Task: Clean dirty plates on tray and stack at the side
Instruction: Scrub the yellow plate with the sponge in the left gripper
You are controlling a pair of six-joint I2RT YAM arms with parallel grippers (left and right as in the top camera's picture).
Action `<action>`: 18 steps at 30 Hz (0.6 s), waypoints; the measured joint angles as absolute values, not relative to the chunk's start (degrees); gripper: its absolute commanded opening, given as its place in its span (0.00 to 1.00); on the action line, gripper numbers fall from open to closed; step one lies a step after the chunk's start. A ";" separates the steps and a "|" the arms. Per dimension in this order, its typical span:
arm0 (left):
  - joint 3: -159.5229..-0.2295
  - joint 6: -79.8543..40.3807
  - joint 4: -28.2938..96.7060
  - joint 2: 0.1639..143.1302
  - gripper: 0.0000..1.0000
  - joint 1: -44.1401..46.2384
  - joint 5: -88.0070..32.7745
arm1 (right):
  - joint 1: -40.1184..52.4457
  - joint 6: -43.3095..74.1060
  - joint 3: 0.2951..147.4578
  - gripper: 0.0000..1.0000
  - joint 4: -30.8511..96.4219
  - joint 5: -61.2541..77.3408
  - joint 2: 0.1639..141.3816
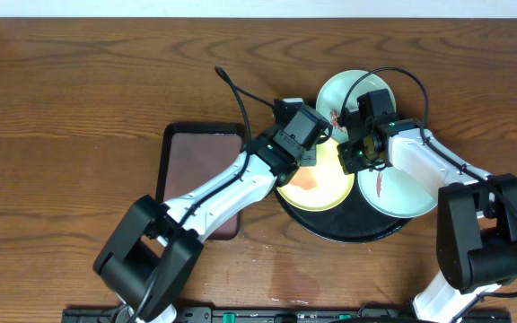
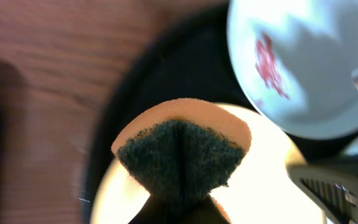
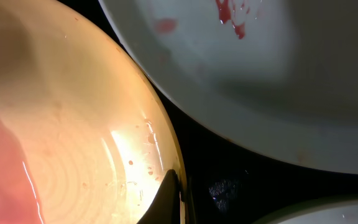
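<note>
The round black tray (image 1: 328, 222) holds three smeared plates. The pale yellow plate (image 1: 328, 184) lies at its left, one mint plate (image 1: 339, 91) at the back and another (image 1: 400, 190) at the right. My left gripper (image 1: 305, 160) is shut on an orange sponge with a dark green scouring face (image 2: 179, 152), held over the yellow plate (image 2: 272, 186). My right gripper (image 1: 353, 160) is shut on the yellow plate's rim (image 3: 169, 168). The back mint plate's red smear shows in both wrist views (image 2: 269, 59) (image 3: 232, 15).
A small rectangular maroon tray (image 1: 196, 161) with a black rim lies left of the black tray, under my left arm. Dark wood-grain tabletop (image 1: 79, 99) surrounds both. Cables run over the back mint plate.
</note>
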State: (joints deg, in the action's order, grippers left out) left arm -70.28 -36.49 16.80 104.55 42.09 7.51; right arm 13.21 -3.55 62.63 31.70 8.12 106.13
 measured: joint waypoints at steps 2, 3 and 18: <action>-70.28 -39.16 16.56 106.13 0.08 42.26 4.73 | 13.21 -3.55 62.63 0.01 31.70 8.10 106.13; -70.28 -40.38 16.49 107.20 0.08 42.44 3.66 | 13.21 -3.55 62.63 0.01 31.70 8.12 106.13; -71.77 -41.89 22.46 113.89 0.08 42.92 2.26 | 13.21 -3.55 62.63 0.01 31.77 8.10 106.13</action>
